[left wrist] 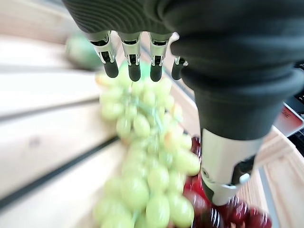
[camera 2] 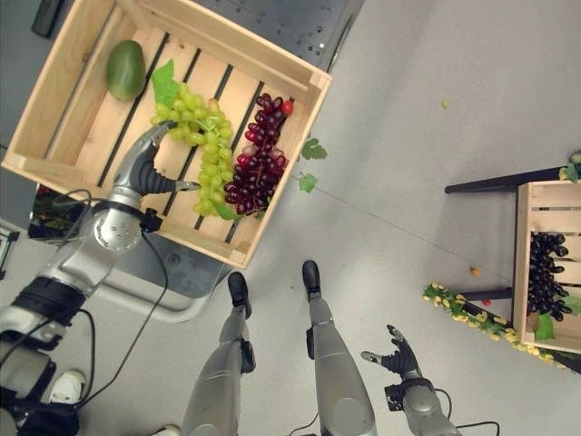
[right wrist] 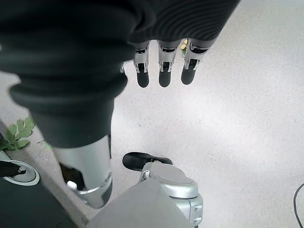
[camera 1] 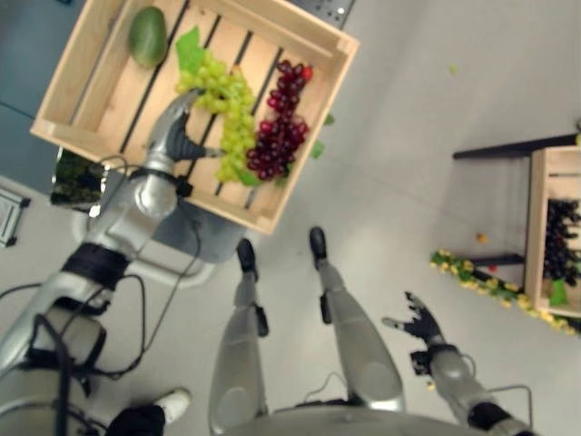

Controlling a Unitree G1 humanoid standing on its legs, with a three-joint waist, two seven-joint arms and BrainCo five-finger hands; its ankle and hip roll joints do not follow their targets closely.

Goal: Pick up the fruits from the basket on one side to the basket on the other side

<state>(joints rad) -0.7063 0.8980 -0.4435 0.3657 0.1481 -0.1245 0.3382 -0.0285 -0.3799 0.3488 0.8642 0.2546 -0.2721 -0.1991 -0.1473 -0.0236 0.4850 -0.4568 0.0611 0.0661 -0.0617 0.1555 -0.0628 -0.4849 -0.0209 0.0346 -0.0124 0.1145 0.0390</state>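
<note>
Pale-wood crate (camera 2: pixel 300 68); green grapes (camera 2: pixel 207 145), dark-red grapes (camera 2: pixel 257 163), green mango (camera 2: pixel 125 69)

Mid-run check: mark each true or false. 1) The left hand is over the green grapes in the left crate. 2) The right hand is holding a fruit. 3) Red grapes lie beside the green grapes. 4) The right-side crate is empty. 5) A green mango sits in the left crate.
1) True: the left hand is open above the green grapes in the left crate.
2) False: the right hand is open over the floor and holds nothing.
3) True: the red grapes touch the green ones.
4) False: the right-side crate holds dark grapes.
5) True: the green mango lies in a far corner.
</note>
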